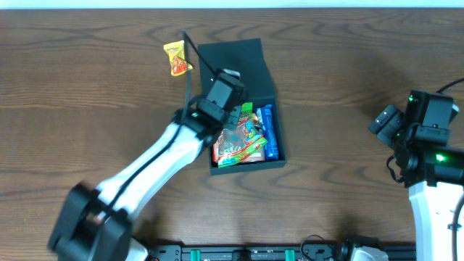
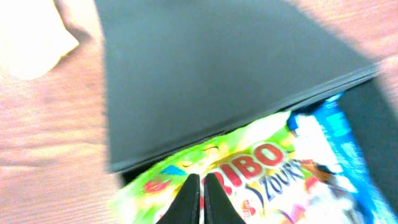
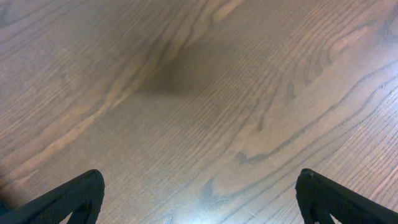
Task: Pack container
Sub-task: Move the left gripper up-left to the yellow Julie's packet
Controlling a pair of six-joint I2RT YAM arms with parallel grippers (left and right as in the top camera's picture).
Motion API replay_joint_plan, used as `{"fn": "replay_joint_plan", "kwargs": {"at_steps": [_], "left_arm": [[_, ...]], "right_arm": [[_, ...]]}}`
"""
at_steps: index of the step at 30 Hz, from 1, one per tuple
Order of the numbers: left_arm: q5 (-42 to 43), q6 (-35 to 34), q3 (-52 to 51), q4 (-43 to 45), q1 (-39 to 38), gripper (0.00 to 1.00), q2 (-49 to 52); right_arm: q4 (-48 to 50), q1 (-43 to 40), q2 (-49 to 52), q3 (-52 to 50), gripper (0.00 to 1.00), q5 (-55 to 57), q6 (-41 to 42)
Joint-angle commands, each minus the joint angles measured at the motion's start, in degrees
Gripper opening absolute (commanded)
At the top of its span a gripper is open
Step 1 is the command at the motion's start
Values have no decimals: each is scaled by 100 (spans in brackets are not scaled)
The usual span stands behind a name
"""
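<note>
A dark brown wooden table [image 1: 87, 87] with strong grain fills nearly every view; only a thin pale strip shows beyond its far edge, so the room cannot be made out. Near the middle sits the black container [image 1: 235, 69], its flap lid lying open and flat on the far side. My left arm reaches over it and hides only the box's far left corner. In the visible part lie a bright green sweet bag [image 1: 243, 148] and, just beside it on the right, a blue packet [image 1: 269, 130]. A small yellow packet [image 1: 176, 58] lies on the wood just off the lid's far left corner. My left pincer [image 2: 202, 199] is closed, its fingers almost together over the green bag; the wrist view is blurred, so I cannot tell whether they pinch it. My right pincer [image 3: 199, 199] is spread wide above bare wood, well apart from the box, with only its fingertips in view.
</note>
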Motion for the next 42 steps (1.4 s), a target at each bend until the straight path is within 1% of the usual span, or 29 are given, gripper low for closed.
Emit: {"fn": "replay_joint_plan", "kwargs": {"at_steps": [1,3,6,7,10,12,14,18,30,32,33,34,36,37,38,39,40,41,42], "left_arm": [[-188,245,22,-138,-13,6,-599],[-251,166,22,-236,-7,6,-914],[-544,-350,22,-365,151,6,-1244],[-476,-481,31,-407,260,6,-1298],[146,-929,251,-798,798,6,-1318],[332,-1003,549,-1126,1158,6,-1196],[337,-988,962,-1440,1419,6,-979],[334,-765,1996,-1969,1714,6,-315],[369,-785,5796,-3331,2105,5,2861],[426,-789,6242,-3517,2218,8,3257],[511,-789,6448,-3595,2302,19,3480],[597,-793,6526,-3633,2365,29,3602],[824,-811,6575,-3661,2496,37,3794],[898,-835,6575,-3663,2562,48,3877],[966,-870,6575,-3672,2618,61,3950],[1047,-876,6575,-3672,2686,82,4044],[1115,-874,6575,-3668,2730,93,4105],[1147,-881,6575,-3659,2763,95,4168],[1178,-892,6575,-3628,2787,95,4249]], "right_arm": [[-7,-61,-9,-9,99,94,101],[-7,-61,-9,-9,99,94,101],[-7,-61,-9,-9,99,94,101],[-7,-61,-9,-9,99,94,101],[-7,-61,-9,-9,99,94,101],[-7,-61,-9,-9,99,94,101],[-7,-61,-9,-9,99,94,101],[-7,-61,-9,-9,99,94,101],[-7,-61,-9,-9,99,94,101],[-7,-61,-9,-9,99,94,101],[-7,-61,-9,-9,99,94,101],[-7,-61,-9,-9,99,94,101],[-7,-61,-9,-9,99,94,101],[-7,-61,-9,-9,99,94,101],[-7,-61,-9,-9,99,94,101],[-7,-61,-9,-9,99,94,101],[-7,-61,-9,-9,99,94,101],[-7,-61,-9,-9,99,94,101],[-7,-61,-9,-9,99,94,101]]}}
